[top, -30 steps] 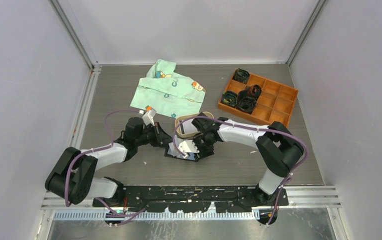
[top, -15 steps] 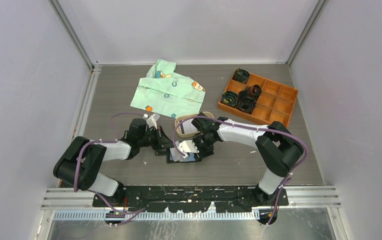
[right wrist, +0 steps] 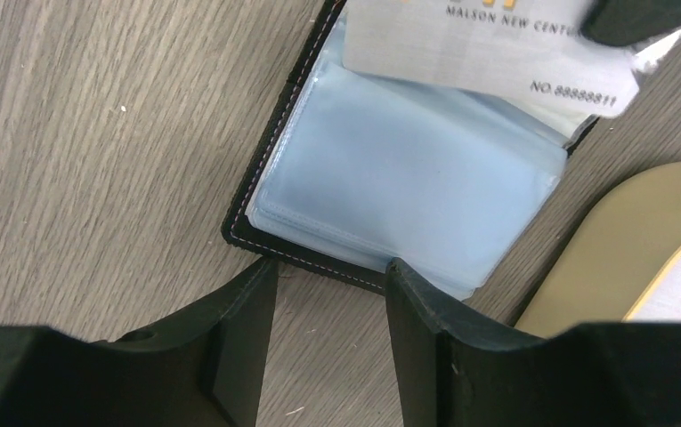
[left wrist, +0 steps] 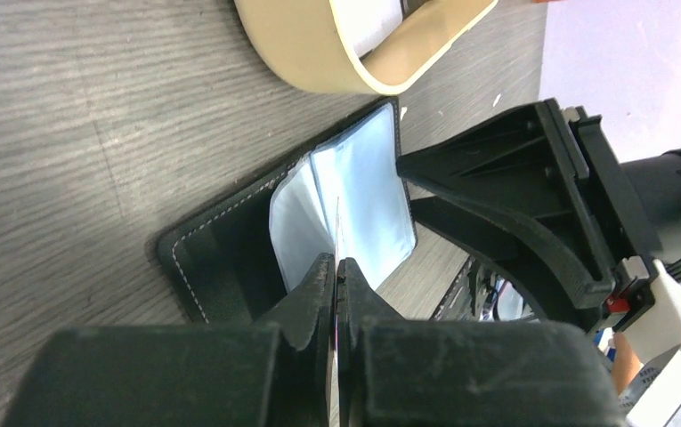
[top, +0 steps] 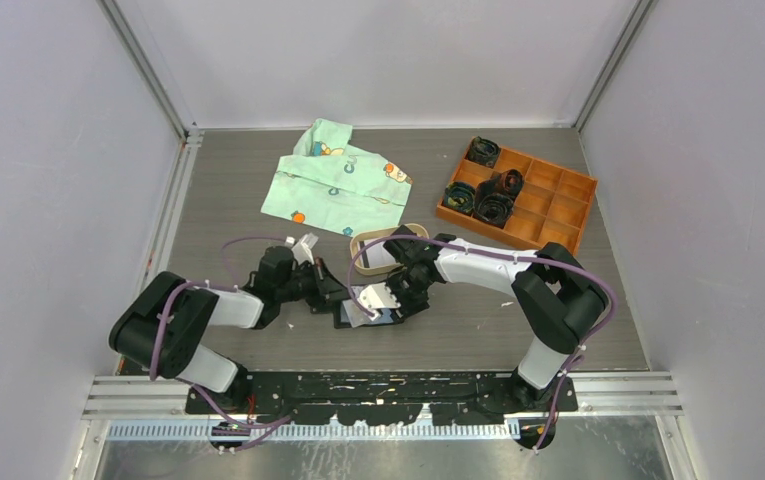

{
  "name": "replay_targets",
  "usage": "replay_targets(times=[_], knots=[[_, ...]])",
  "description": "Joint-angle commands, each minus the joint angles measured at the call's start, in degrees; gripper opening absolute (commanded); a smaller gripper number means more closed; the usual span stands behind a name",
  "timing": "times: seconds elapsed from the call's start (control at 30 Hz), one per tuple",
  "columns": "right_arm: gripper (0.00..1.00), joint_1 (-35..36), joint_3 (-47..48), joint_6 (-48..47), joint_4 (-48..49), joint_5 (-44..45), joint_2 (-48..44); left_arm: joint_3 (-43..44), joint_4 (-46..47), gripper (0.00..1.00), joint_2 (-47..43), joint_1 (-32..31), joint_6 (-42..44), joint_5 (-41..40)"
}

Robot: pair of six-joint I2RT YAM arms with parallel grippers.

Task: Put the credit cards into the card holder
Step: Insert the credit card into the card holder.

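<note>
Grey wood-grain surface, and near the arms the black leather-like folding card holder lies open, pale pockets up. The right gripper, jaws apart, sits at the holder's stitched edge. The left gripper pinches a thin whitish-grey credit card over those pockets.

black card holder with pale blue pockets; silver-grey card; tan tray; orange box.

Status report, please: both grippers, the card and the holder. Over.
Left fingers shut on a grey card, held over the open card holder. Right fingers apart, astride the holder's edge. Tan tray beside it, not blocking.
</note>
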Motion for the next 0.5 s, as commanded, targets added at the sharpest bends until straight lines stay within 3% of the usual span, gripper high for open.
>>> replay_targets(times=[0.0,0.17,0.47], knots=[[0.53,0.58,-1.29,-1.25,-5.65,0.25,1.85,-0.63,11.36,0.00,3.29,-0.36,-4.08,-1.13],[0.53,0.58,-1.29,-1.25,-5.73,0.46,1.93,-1.37,18.62,0.00,7.79,-0.37,-6.27,-1.66],[0.53,0.58,-1.12,-1.25,-5.91,0.43,2.12,-1.32,14.07,0.00,6.86,-0.42,-3.78,-2.48]])
